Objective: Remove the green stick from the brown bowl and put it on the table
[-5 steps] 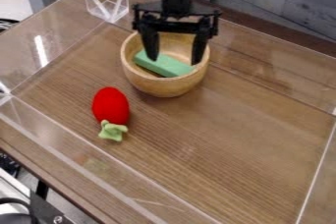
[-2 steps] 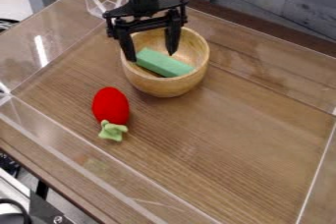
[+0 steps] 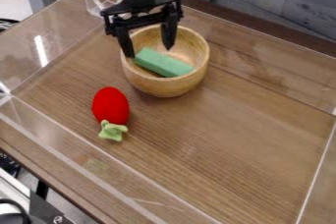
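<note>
The gripper (image 3: 145,39) is seen pointing straight down over the far left part of the brown bowl (image 3: 165,83), with its two dark fingers (image 3: 126,43) spread wide and nothing held between them. One finger is placed outside the bowl's left rim or right at it; the other is lowered over the bowl's inside, near its far wall. Whether either fingertip touches the bowl cannot be told.

The green stick (image 3: 163,64) is found inside the brown bowl, lying tilted against the inner wall, with one end toward the bowl's left side and the other toward its near right. It is located just to the near right of the gripper's fingers, and no contact between it and the fingers can be made out.

The brown bowl is set upright on the table (image 3: 237,140), toward the far side of the wood-grain surface.

A red strawberry-like toy (image 3: 112,108) with small green leaves is laid on the table to the near left of the bowl, well apart from it.

Low clear acrylic walls (image 3: 46,46) are seen around the table, with the far left corner just behind the bowl and the gripper.
</note>
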`<state>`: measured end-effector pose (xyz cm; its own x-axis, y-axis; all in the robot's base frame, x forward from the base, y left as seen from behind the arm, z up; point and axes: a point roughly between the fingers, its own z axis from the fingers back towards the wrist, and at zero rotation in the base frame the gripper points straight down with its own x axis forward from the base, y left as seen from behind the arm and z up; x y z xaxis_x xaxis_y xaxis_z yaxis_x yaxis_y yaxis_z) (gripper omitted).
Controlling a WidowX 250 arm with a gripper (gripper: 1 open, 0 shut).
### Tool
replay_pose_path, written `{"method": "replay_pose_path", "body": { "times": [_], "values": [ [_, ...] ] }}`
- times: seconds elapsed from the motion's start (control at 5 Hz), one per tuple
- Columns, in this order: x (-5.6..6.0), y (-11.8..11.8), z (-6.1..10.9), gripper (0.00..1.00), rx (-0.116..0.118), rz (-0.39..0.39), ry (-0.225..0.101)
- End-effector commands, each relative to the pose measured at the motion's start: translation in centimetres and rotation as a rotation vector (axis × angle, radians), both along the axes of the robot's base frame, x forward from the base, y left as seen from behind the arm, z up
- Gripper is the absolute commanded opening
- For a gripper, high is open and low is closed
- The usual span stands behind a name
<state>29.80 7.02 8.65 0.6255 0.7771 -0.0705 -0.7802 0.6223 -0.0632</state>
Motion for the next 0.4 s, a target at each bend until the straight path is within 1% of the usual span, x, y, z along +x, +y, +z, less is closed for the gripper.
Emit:
{"method": "replay_pose_path", "body": {
  "times": [0.0, 0.2],
  "values": [
    [1.1, -0.4, 1.8, 1.0, 0.015, 0.017, -0.053],
    [1.8, -0.2, 0.2, 1.0, 0.021, 0.053, -0.06]
  ]
}}
